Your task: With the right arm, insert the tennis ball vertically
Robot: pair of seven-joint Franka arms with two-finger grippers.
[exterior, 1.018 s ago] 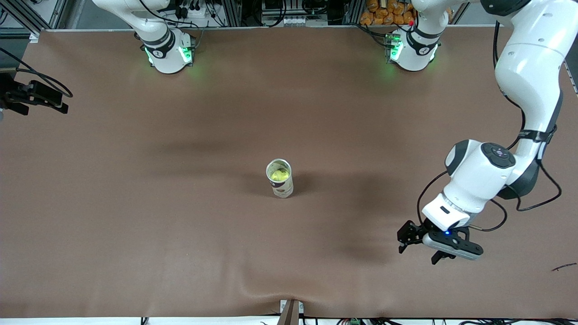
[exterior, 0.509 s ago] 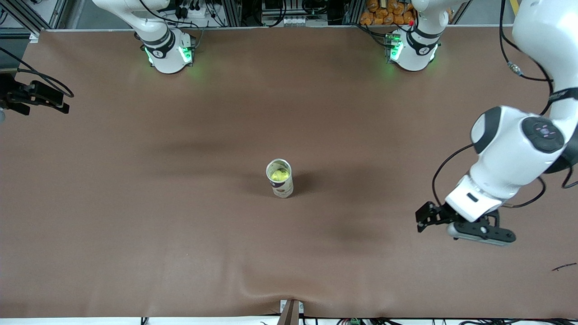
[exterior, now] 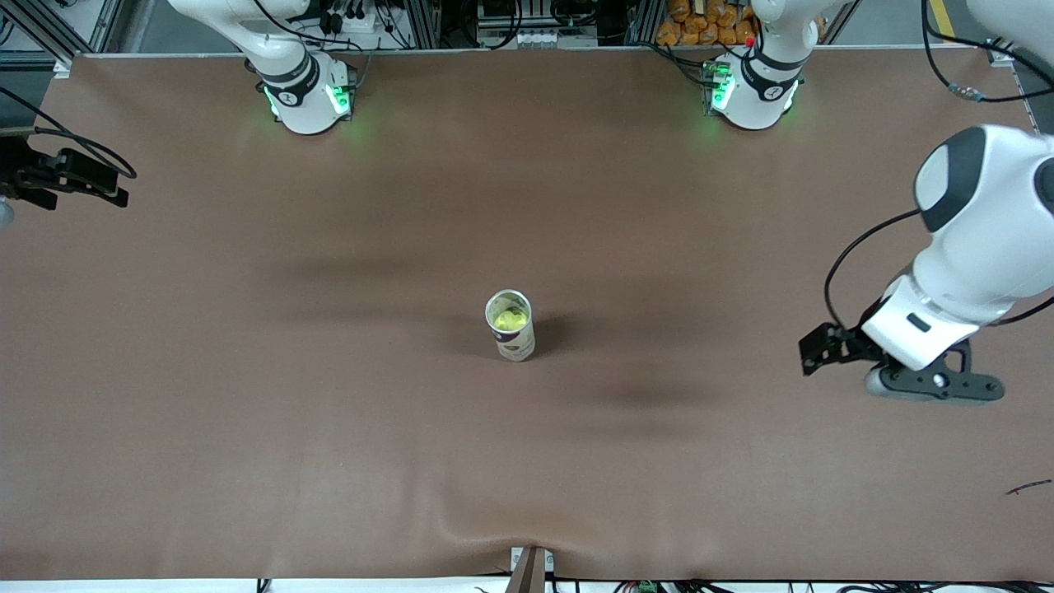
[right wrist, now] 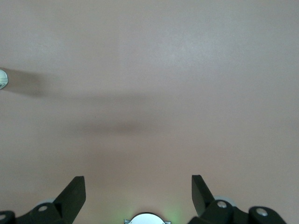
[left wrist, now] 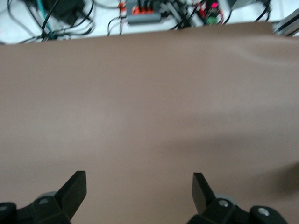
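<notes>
A yellow-green tennis ball (exterior: 508, 318) sits inside an upright open canister (exterior: 516, 342) at the middle of the brown table (exterior: 329, 412). The canister's rim also shows at the edge of the right wrist view (right wrist: 2, 78). My right gripper (right wrist: 138, 186) is open and empty, high over the table near its own base. In the front view its black hand (exterior: 70, 177) shows at the right arm's end of the table. My left gripper (exterior: 935, 387) is open and empty (left wrist: 138, 184) over bare table at the left arm's end, well apart from the canister.
The two arm bases (exterior: 306, 95) (exterior: 751, 91) glow green along the table's edge farthest from the front camera. A small dark scrap (exterior: 1029, 487) lies near the front corner at the left arm's end. Cables and boxes (left wrist: 145, 11) lie off the table's edge.
My left arm has swung with its open gripper toward the left arm's end of the table, higher in the front view. The right hand has barely shifted. The canister and ball have not moved.
</notes>
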